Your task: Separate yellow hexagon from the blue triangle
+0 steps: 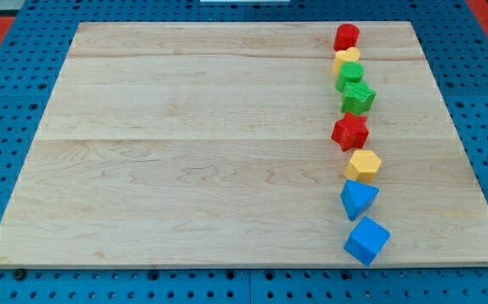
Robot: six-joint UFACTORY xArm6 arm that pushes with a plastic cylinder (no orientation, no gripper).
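Since the yellow hexagon [363, 165] touches the blue triangle [358, 199] just below it, you push sideways; end effector state can't be told, tip not visible.

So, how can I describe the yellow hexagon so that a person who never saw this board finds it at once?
Look at the wooden board and follow the line of blocks near the view's right edge. The yellow hexagon is third from the bottom, between the red star above and the blue triangle below. The other yellow block sits near the top.
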